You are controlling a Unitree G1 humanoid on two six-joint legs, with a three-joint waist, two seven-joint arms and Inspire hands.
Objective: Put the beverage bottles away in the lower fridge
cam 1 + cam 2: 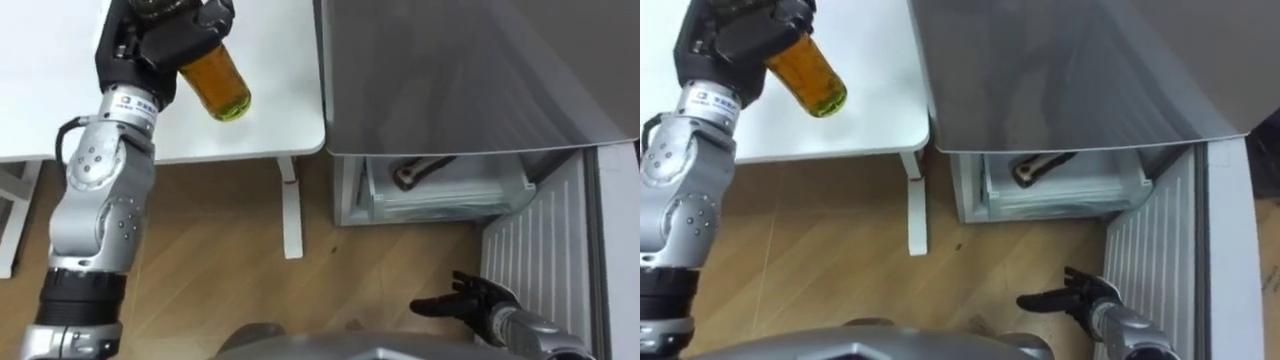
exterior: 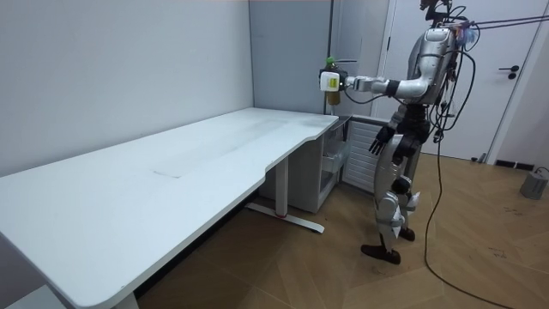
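Stance: upright on the wooden floor between the table's end and the fridge, left arm stretched out level, right arm hanging down.
Table: long white tabletop [image 1: 270, 100] on white legs, under and behind the left hand.
Fridge: grey cabinet with a smooth grey top [image 1: 470, 70], to the right of the left hand, beyond the right hand.
Lower door: white ribbed panel [image 1: 540, 240] swung open, just beside the right hand.
Lower compartment: clear drawer [image 1: 450, 195] exposed, well below and right of the left hand, a dark bottle-like thing [image 1: 420, 172] lying in it.
Drink: clear plastic bottle of amber liquid [image 1: 218, 82], tilted, base towards the camera.
Left hand [image 1: 165, 35]: black fingers curled round the bottle's upper part, held clear above the table's corner.
Drink's place: in the left hand's grasp, lower half sticking out past the fingers.
Right hand [image 1: 470, 298]: fingers loosely spread, empty, well above the floor.
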